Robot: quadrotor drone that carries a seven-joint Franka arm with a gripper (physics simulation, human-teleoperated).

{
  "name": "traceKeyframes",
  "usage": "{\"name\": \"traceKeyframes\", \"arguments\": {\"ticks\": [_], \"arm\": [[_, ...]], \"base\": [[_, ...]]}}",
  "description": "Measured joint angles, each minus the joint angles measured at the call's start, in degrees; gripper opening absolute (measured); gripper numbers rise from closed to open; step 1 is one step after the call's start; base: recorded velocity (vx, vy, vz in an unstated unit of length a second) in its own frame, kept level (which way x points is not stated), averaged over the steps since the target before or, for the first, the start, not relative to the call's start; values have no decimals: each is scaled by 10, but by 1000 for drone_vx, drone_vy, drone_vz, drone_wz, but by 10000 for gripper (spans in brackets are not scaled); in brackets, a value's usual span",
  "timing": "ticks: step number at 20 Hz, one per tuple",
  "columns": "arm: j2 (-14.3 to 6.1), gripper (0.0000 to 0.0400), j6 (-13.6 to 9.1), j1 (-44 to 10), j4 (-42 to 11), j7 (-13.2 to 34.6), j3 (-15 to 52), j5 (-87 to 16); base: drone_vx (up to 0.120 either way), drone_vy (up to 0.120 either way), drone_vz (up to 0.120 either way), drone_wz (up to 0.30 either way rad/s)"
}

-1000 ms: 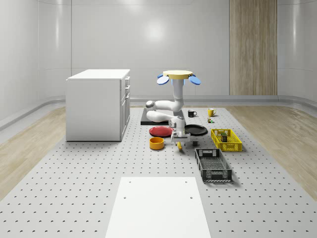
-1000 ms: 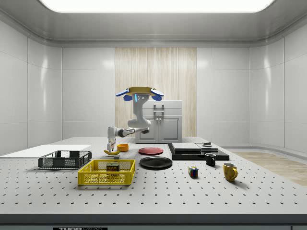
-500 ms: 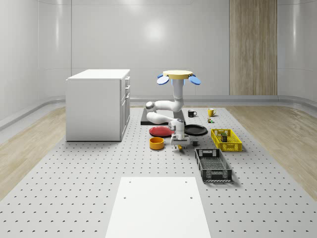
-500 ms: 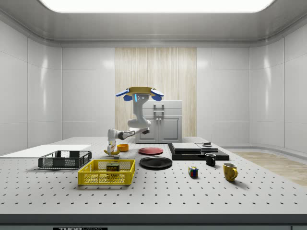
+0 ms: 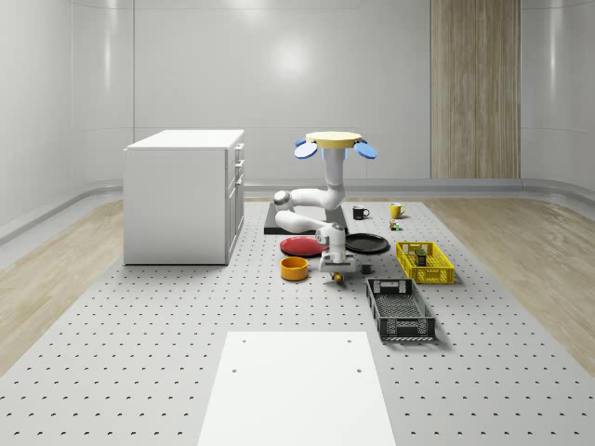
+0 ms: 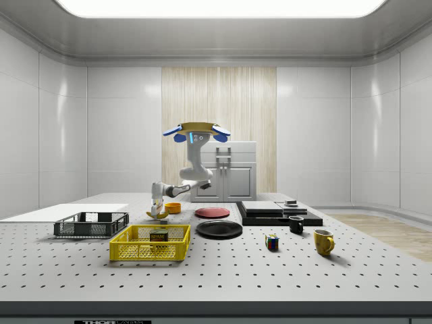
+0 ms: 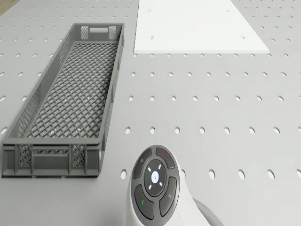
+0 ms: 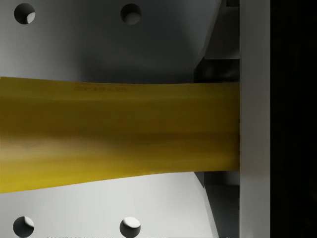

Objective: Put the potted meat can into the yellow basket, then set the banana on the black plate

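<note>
Beside the orange bowl (image 5: 294, 268) on the perforated grey surface (image 5: 167, 325), the end effector (image 5: 337, 272) is down on the smooth, curved banana (image 8: 119, 134), a finger (image 8: 253, 119) pressed against its skin, and a yellow disc with blue blades sits on top of the arm. Near the bowl lie a flat red plate (image 5: 303, 245) and the glossy black plate (image 5: 367, 243), with a grey mesh crate (image 7: 66, 99) on its other side. Next to the crate, the latticed yellow basket (image 5: 425, 262) holds the potted meat can (image 6: 159, 236).
</note>
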Motion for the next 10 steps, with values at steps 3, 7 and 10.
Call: {"name": "traceKeyframes", "arguments": {"ticks": [3,7,10], "arm": [[2,190,-7,4,-4,0,7,5],[3,190,-21,11,-16,0,30,25],[5,192,-33,16,-26,2,54,46]], "base": [[0,0,0,0],[0,0,0,0],[0,0,93,0]]}}
